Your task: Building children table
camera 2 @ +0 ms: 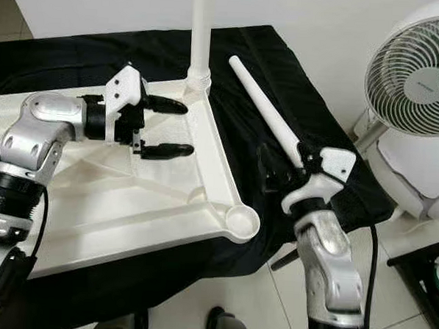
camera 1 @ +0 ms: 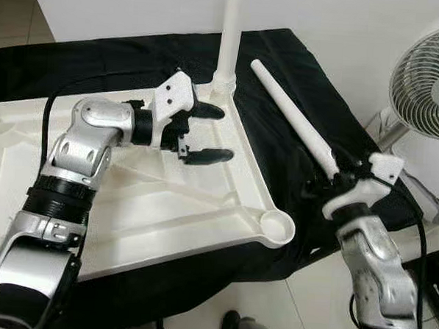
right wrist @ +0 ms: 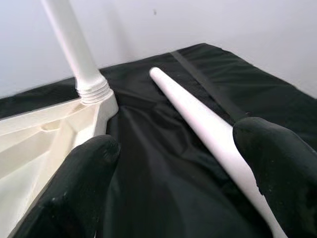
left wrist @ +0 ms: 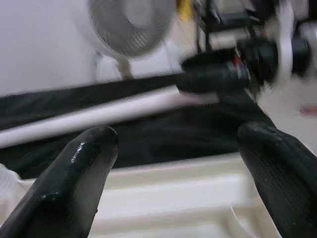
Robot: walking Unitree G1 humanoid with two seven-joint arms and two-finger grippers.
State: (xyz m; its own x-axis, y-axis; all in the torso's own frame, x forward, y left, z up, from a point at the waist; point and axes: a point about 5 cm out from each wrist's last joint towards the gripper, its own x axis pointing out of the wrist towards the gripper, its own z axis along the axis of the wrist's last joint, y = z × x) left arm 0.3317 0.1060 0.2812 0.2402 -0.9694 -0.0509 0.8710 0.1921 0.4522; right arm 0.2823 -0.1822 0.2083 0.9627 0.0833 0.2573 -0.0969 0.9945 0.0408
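1. A white tabletop (camera 1: 166, 206) lies upside down on a black cloth (camera 1: 283, 72), ribs up.
2. One leg (camera 1: 229, 32) stands upright, screwed into the far corner socket; the near corner socket (camera 1: 278, 226) holds nothing.
3. A loose leg (camera 1: 292, 117) lies on the cloth just beside the tabletop's right edge.
4. The left gripper (camera 1: 206, 133) hovers over the tabletop near the standing leg, fingers spread, holding nothing.
5. The right gripper (camera 2: 289, 164) sits at the loose leg's near end, fingers (right wrist: 84, 183) spread either side of it; the leg lies below them.
6. A fan (camera 2: 415, 79) stands on the floor at the right.
7. A person's shoes (camera 1: 233, 327) show at the bottom edge.
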